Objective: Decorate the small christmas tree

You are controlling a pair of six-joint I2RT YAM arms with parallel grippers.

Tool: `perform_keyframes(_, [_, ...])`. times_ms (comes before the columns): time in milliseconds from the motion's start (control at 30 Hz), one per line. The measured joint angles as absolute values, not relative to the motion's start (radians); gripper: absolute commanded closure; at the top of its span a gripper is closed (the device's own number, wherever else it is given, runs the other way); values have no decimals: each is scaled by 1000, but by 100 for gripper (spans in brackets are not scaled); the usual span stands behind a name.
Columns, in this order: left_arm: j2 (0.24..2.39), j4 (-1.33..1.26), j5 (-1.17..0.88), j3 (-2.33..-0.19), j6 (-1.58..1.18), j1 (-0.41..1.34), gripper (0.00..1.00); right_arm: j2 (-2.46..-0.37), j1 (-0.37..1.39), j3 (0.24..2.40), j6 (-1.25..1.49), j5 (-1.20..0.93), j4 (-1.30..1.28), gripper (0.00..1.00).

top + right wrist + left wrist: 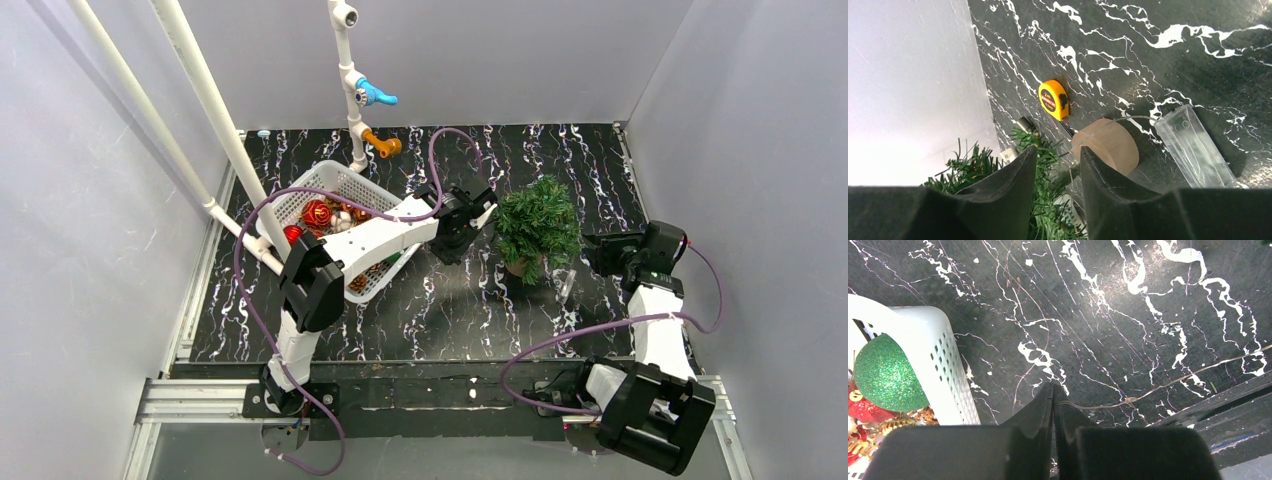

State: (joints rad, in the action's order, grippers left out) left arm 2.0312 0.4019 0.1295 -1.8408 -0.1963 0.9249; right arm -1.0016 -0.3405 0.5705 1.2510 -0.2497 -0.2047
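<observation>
Two robot arms over a black, white-veined table, viewed from above. On the left: rises from the near edge, folds at the elbow above a white basket holding a red ornament and a glittery green ball, then stretches forward and rightward. Ends in the left gripper, near the small christmas tree but apart from it, pointing down at bare table with jaws pressed fully together. Beside its tips, a thin wire trailing off across the table; pinched or merely passing, impossible to tell. On the right: climbs from the near corner, leans forward along the side wall, then turns inward at the wrist. Ends in the right gripper, aimed sideways at the tree's lower branches, jaws parted, green needles showing through the gap. Tree position: upright, right of centre on the table, on a round wooden base. Near the base: a clear plastic box and a yellow tape measure by the wall.
</observation>
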Motion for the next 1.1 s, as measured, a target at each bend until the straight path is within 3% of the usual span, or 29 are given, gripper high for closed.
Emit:
perform_keyframes(133, [2031,402,126,-1841,-201,925,100,-978,-352,606,1181,-236,-263,52])
perform_keyframes(200, [2031,402,126,-1841,-202,925,100,-950,-361,606,1143,-216,-306,40])
perform_keyframes(333, [2031,402,125,-1841,-202,925,100,-925,-366,606,1044,-186,-415,33])
perform_keyframes(567, [2031,399,125,-1839,-202,925,100,-925,-366,537,928,-198,-513,34])
perform_keyframes(967, [2031,389,122,-1821,-211,925,100,-1122,-336,521,776,-236,-496,37])
perform_keyframes(1100, [2031,386,121,-1820,-213,925,100,-1156,-298,532,757,-229,-486,46])
